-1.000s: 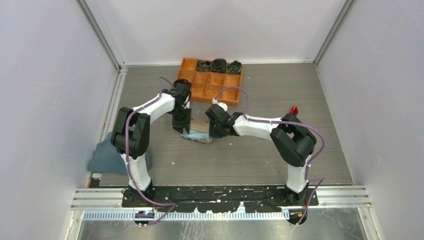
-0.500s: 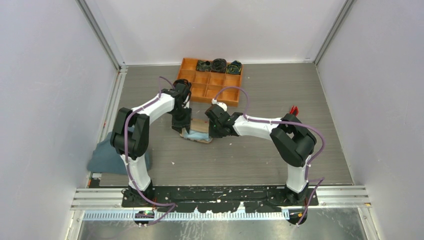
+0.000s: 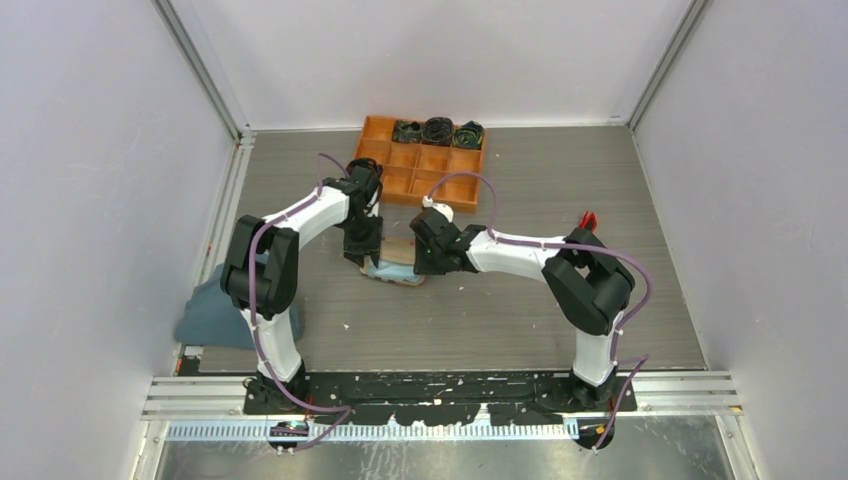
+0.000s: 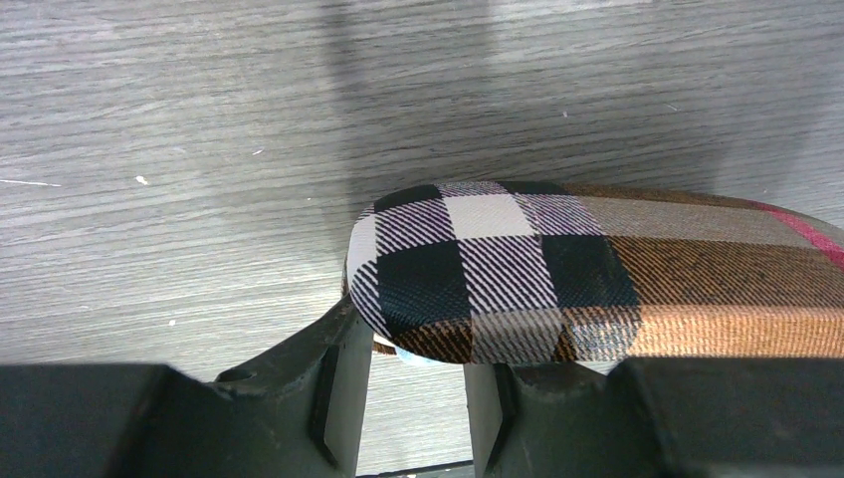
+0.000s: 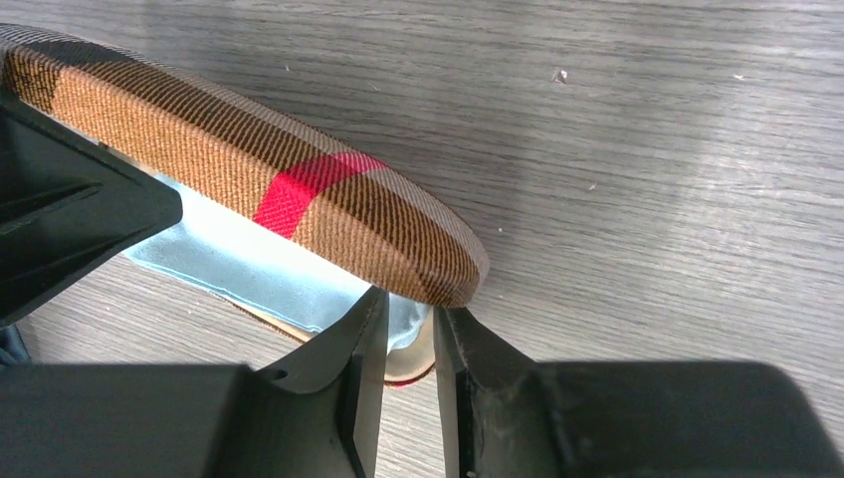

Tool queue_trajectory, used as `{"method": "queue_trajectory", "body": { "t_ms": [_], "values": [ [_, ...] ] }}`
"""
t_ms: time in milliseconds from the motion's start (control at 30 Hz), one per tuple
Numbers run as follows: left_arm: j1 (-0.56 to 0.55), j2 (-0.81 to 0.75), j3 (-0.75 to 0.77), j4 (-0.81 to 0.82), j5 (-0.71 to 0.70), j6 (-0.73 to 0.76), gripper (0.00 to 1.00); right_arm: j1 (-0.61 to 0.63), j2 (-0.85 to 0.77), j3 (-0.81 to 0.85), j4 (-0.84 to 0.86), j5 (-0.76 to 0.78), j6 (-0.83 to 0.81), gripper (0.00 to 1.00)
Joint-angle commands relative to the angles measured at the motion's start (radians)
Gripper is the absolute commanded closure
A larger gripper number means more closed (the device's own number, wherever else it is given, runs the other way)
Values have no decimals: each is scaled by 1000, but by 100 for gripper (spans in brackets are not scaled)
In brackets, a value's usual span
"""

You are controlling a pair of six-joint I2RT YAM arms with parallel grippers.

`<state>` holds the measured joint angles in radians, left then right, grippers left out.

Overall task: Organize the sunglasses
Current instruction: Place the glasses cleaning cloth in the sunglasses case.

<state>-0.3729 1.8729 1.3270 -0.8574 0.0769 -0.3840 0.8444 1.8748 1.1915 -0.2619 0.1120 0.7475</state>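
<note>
The plaid case (image 3: 400,249) lies at mid-table between both grippers, its lid ajar. The light blue cloth (image 5: 249,269) spills out of it under the lid (image 5: 249,149). My right gripper (image 5: 408,314) is at the case's right end, jaws slightly parted around a corner of the cloth just above the lower shell's rim. My left gripper (image 4: 418,368) is at the case's left end (image 4: 478,269), jaws apart, fingertips tucked under the lid's edge with bare table between them. The red sunglasses (image 3: 587,219) lie on the table at the right, partly hidden behind the right arm's elbow.
An orange compartment tray (image 3: 400,180) stands at the back behind the case, with dark coiled items in its far row. A grey-blue cloth heap (image 3: 205,310) lies on the table at its left edge. White walls enclose the table.
My right gripper has edged slightly left, closer onto the case's right end. The left arm and the case have not visibly moved.
</note>
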Motion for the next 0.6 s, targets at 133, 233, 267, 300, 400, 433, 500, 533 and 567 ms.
{"method": "queue_trajectory", "body": {
  "t_ms": [133,233,267,300,400,433,500,533,567],
  "values": [
    [8,-11,-8,-17,-27,25,62,-4,-105,8,-70,66,-16,66],
    [8,-11,-7,-17,-27,24,62,-2,-124,-1,-75,88,-10,62],
    [8,-11,-9,-17,-27,23,62,-3,-129,-8,-73,94,-4,61],
    [8,-11,-9,-17,-28,23,62,-4,-135,-15,-70,102,2,61],
    [8,-12,-10,-17,-27,23,62,-5,-132,-36,-57,101,20,60],
    [8,-12,-10,-17,-27,23,62,-8,-128,-40,-51,95,29,59],
    [8,-16,-11,-17,-27,24,62,-11,-119,-55,-30,73,49,59],
    [8,-18,-13,-17,-28,23,62,-15,-117,-65,-12,55,62,59],
    [8,-19,-15,-17,-30,22,62,-18,-117,-76,6,38,77,58]
  ]
}}
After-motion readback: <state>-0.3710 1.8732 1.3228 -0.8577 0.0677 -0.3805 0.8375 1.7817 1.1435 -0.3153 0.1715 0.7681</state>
